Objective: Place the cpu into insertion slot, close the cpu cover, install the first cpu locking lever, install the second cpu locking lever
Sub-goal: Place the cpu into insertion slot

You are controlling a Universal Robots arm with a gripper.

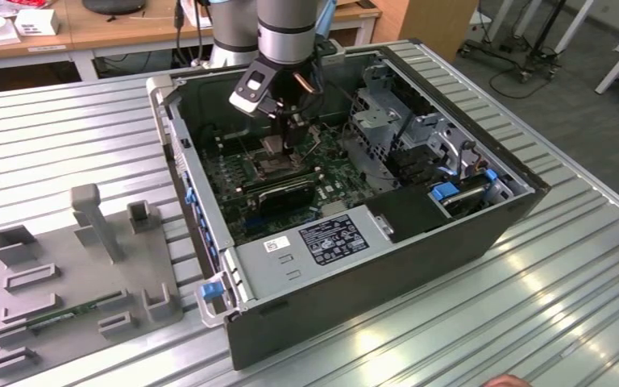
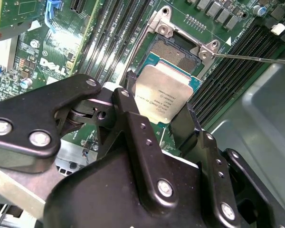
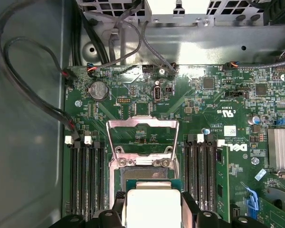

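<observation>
Between the two fingers [image 2: 133,118] of the gripper [image 2: 154,110]: one cpu [image 2: 164,90], clamped by opposite edges, metal top up. Under it: one insertion slot [image 3: 143,173], far part uncovered; whether chip and socket touch cannot be told. Beyond: one cpu cover [image 3: 142,123], swung open, off the socket. One thin locking lever [image 2: 251,58], jutting outward. Two banks of memory slots [image 3: 199,166] run close along opposite sides of the slot. Case wall [image 3: 28,166] lies further out.
</observation>
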